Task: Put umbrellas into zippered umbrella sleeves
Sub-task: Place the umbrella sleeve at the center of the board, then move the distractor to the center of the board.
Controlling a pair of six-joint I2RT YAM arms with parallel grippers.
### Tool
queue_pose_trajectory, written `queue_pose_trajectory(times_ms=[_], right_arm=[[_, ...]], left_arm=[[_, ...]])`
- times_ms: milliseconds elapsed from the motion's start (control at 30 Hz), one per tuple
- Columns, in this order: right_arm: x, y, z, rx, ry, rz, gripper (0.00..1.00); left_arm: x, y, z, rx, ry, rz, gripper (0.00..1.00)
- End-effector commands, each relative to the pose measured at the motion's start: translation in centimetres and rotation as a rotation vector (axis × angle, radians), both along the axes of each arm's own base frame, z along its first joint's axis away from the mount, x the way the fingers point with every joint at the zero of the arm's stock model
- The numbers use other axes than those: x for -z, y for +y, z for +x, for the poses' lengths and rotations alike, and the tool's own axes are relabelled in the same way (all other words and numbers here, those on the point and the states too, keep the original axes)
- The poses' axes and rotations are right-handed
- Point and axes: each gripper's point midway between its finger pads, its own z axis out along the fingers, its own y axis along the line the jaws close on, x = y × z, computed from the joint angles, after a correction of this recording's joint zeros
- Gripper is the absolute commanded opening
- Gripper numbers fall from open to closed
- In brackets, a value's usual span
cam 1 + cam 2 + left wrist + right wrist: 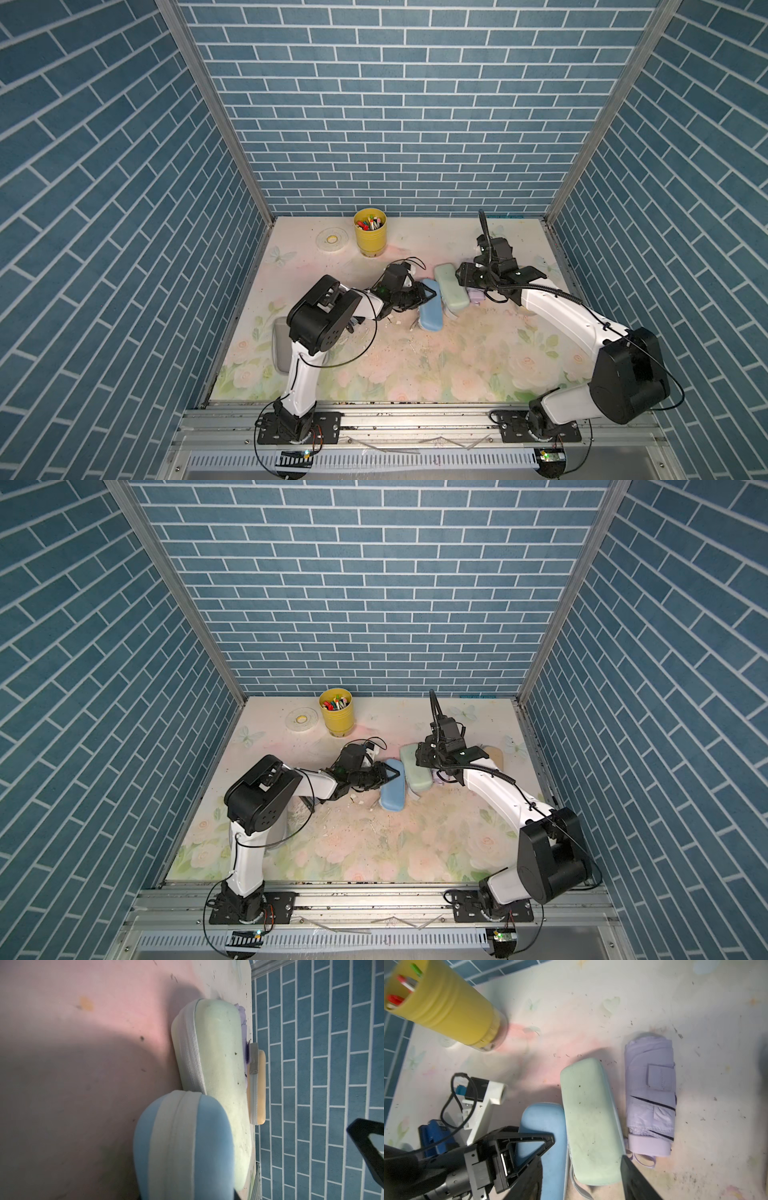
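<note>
- Left gripper (pixel 430 295): jaws parted at the far end of the light blue, round-ended zippered sleeve (pixel 431 318). In the left wrist view one black finger (pixel 365 1147) stands clear of the sleeve; I cannot tell whether the other touches it. Nothing is pinched.
- Right gripper (pixel 464 279): jaws spread wide, holding nothing, hanging over the mint sleeve and the lilac umbrella.
- The light blue sleeve lies flat on the floral-print table (pixel 415 365), mid-table, with its white zip band closed.
- The mint green oblong zippered sleeve (pixel 589 1122) is closed and lies alongside the blue one, touching it.
- The lilac folded fabric umbrella (pixel 651 1097) is strapped shut and lies on the table just beside the mint sleeve, on the side away from the blue one.
- The cream-tan zippered sleeve (pixel 260 1086) is closed and lies beyond the umbrella, nearer the right wall.
- The yellow ribbed cup of coloured pens (pixel 370 237) stands upright near the back wall, well apart from the sleeves.
</note>
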Motion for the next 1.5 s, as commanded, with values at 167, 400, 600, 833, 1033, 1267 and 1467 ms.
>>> queue_pose_trajectory(times_ms=[167,400,600,833,1033,1267,1467], right_arm=[[2.2,1.9,-2.7,-0.019,0.119,-0.028,0.61],[2.0,5.9,-4.5,-0.047,0.118,0.003,0.62],[3.3,14.8,-6.8,-0.271,0.115,0.041,0.62],[5.9,25.2,-10.7,-0.589,0.150,-0.018,0.63],[8.9,29.8,-13.1,-0.681,0.230,-0.018,0.60],[11.3,32.7,-12.0,-0.665,0.259,-0.010,0.50],[12.5,36.3,-9.1,-0.609,0.262,0.051,0.37]], left_arm=[[0.8,4.8,0.5,0.098,-0.057,0.402,0.99],[-8.4,9.2,-0.2,0.084,-0.226,0.395,0.99],[-14.1,22.7,-0.9,-0.237,-0.261,0.597,0.99],[-18.7,34.9,-3.9,-0.543,-0.197,0.500,0.99],[-16.3,38.5,-7.6,-0.605,-0.025,0.580,0.71],[-13.4,38.7,-10.8,-0.626,0.088,0.615,0.70],[-12.1,38.6,-12.0,-0.644,0.130,0.605,0.69]])
